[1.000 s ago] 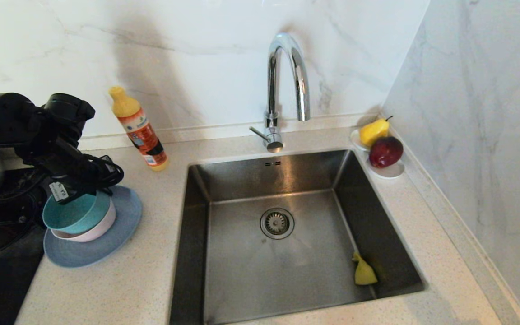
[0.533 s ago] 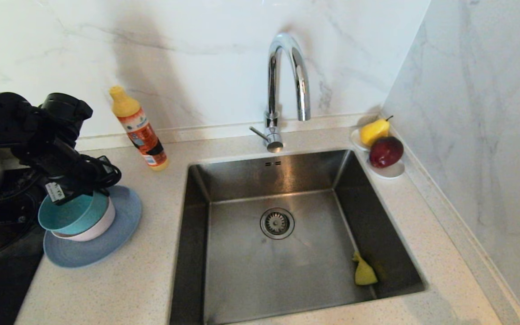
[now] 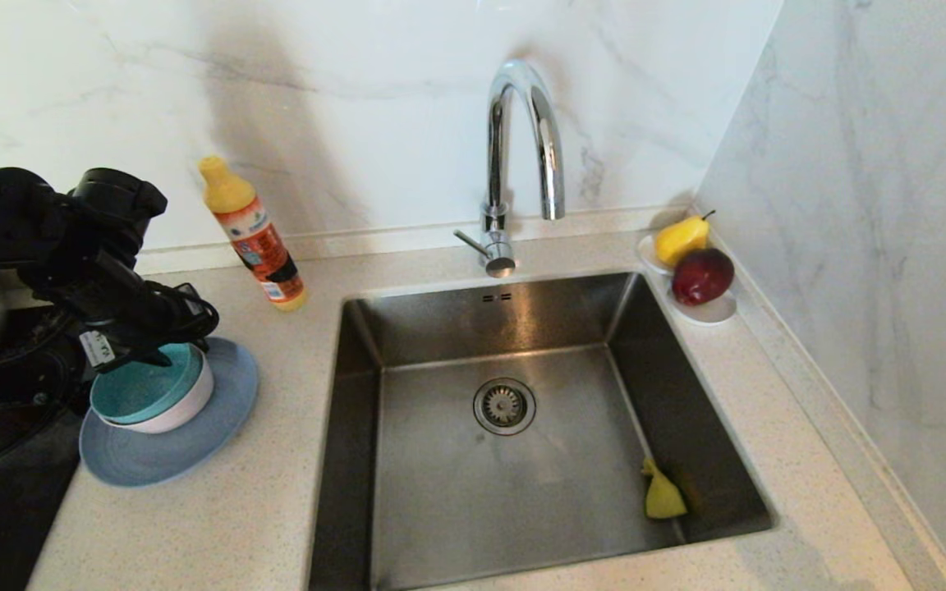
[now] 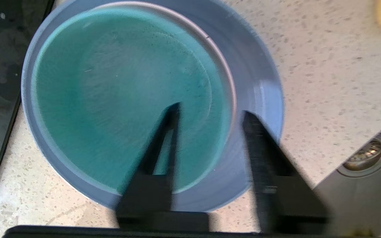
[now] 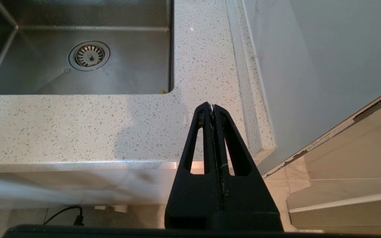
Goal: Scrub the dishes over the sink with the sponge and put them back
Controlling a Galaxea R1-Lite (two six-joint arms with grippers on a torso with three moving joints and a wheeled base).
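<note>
Left hand (image 4: 210, 115) points down, fingers parted; right hand (image 5: 213, 109) pressed closed.

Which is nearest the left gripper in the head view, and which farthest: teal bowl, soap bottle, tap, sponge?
From the left gripper, above the stacked dishes:
1. Teal bowl, right under it.
2. Soap bottle, behind, by the wall.
3. Tap, behind the sink.
4. Sponge, sink's near right corner.

L arm tool (image 3: 163, 355) over teal bowl (image 3: 144, 390), nested in pink bowl (image 3: 185, 410) on plate (image 3: 194, 447), sponge (image 3: 662, 497) in sink (image 3: 440, 492)
</note>
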